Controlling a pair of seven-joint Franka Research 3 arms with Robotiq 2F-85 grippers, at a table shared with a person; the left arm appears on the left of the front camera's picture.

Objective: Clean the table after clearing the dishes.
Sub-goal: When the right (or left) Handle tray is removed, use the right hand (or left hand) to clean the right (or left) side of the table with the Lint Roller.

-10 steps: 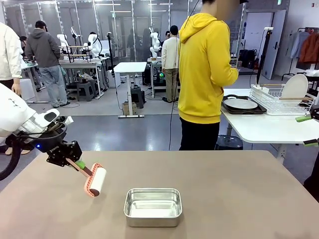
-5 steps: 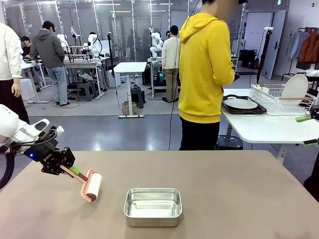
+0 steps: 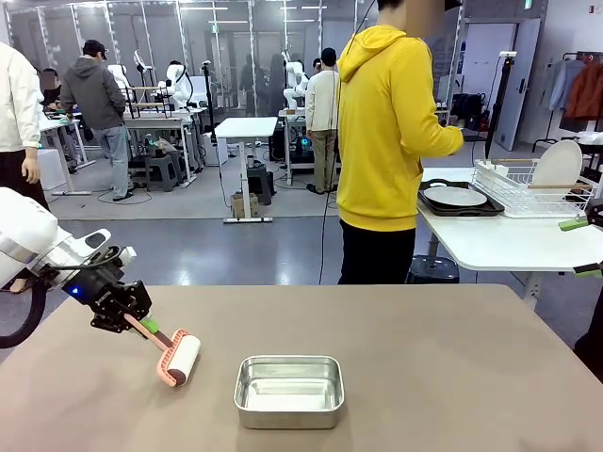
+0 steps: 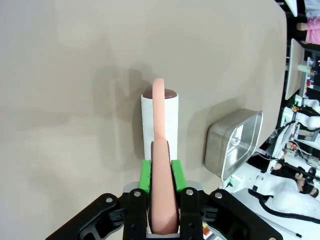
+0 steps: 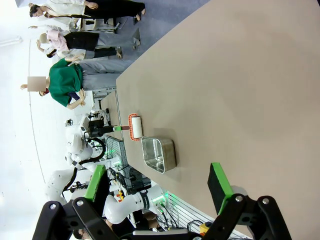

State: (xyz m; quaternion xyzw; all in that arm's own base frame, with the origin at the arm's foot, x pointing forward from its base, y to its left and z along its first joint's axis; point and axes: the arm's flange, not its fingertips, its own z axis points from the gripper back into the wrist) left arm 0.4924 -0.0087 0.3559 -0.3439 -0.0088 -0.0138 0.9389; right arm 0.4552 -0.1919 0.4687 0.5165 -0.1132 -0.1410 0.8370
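— Where are you in the job?

— The wiping step, by the look of it. Your left pincer [image 3: 141, 327] is clamped on the pink handle of a lint roller [image 3: 179, 358], and the white roll sits low over the left part of the grey-brown surface [image 3: 424, 377] — touching it or just above, I can't tell which. The left wrist view shows the green pads [image 4: 145, 175] pinching the handle from both sides, with the roll pointing straight away.

— And the dishes?

— Already off. One white plate on a dark tray [image 3: 460, 199] lies on the white side table [image 3: 509, 240] to the right, near the drying rack [image 3: 532, 184], where the person in the yellow hoodie [image 3: 386, 141] stands.

— What is left in the way?

— The steel tin [image 3: 288, 391], just right of the roller near the front edge. Your next stroke should press the roll flat and steer round that tin.

— The other arm?

— Your right pincer [image 5: 157, 187] hangs well above the far right edge, jaws wide, nothing between them.
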